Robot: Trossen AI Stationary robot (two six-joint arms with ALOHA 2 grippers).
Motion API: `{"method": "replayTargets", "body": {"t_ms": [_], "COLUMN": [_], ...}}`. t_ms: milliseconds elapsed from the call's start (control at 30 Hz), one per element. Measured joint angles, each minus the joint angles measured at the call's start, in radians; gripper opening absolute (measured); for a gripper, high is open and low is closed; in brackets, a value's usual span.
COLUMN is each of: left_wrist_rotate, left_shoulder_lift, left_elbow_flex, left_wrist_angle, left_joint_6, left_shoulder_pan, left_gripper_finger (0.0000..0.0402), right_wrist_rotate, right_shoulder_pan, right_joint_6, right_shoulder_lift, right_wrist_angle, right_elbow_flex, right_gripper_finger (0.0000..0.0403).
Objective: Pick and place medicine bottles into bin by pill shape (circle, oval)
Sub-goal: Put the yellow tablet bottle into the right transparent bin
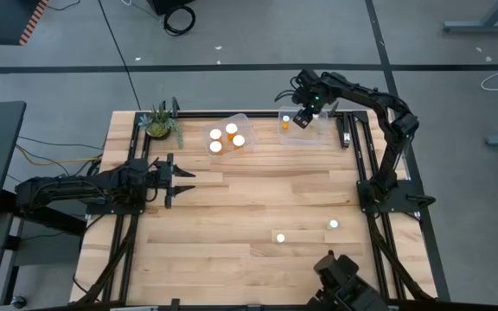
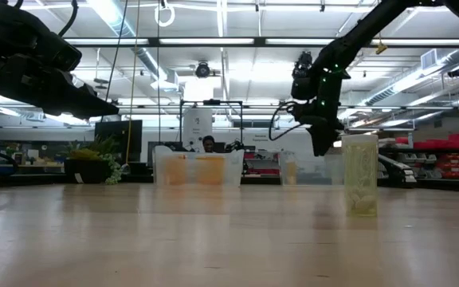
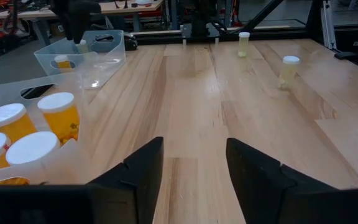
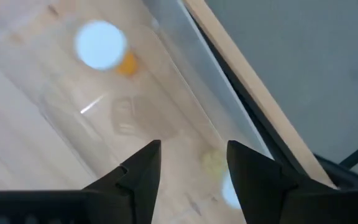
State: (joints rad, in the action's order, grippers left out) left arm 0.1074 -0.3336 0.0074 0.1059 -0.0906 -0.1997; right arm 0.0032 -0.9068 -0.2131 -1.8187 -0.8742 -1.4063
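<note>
Right tool (image 1: 302,118): hangs over the far-right clear bin (image 1: 318,136); fingers parted, nothing between them.

Directly beneath the right tool: one orange medicine bottle (image 4: 102,46), white cap up, inside that bin. A second pale bottle (image 4: 215,163) lies under the fingertips, partly masked by them; whether it rests in the bin cannot be told.

Beside the right tool, toward the left arm: second clear bin (image 1: 242,121) holding four white-capped orange bottles (image 1: 231,129), upright, close together.

Well in front of the right tool, on open tabletop (image 1: 232,225): two loose bottles (image 1: 279,238), (image 1: 334,225), well apart from both bins, still to be sorted.

Left tool (image 1: 180,178): waits at the left side of the tabletop, fingers half open, empty.

Handling, judged: bottles light, rigid plastic, smooth-walled and liable to slip or tip; best taken across the body just under the cap.

Hard to make out: pill shapes inside every bottle; bin walls nearly invisible from table height.
</note>
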Motion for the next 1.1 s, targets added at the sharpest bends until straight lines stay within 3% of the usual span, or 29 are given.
{"method": "replayTargets", "body": {"t_ms": [267, 567, 700, 1100], "left_wrist_rotate": [0.0, 0.0, 0.0, 0.0], "left_shoulder_lift": [0.0, 0.0, 0.0, 0.0], "left_elbow_flex": [0.0, 0.0, 0.0, 0.0], "left_wrist_angle": [0.0, 0.0, 0.0, 0.0], "left_joint_6": [0.0, 0.0, 0.0, 0.0], "left_shoulder_pan": [0.0, 0.0, 0.0, 0.0], "left_gripper_finger": [0.0188, 0.0181, 0.0185, 0.0182], "right_wrist_rotate": [0.004, -0.011, 0.034, 0.054], "right_shoulder_pan": [0.081, 0.255, 0.321, 0.423], "right_joint_6": [0.024, 0.023, 0.029, 0.116], "right_shoulder_lift": [0.0, 0.0, 0.002, 0.042], "right_wrist_angle": [-0.009, 0.007, 0.009, -0.06], "right_elbow_flex": [-0.014, -0.013, -0.027, -0.027], "right_gripper_finger": [0.0191, 0.0191, 0.019, 0.0188]}}
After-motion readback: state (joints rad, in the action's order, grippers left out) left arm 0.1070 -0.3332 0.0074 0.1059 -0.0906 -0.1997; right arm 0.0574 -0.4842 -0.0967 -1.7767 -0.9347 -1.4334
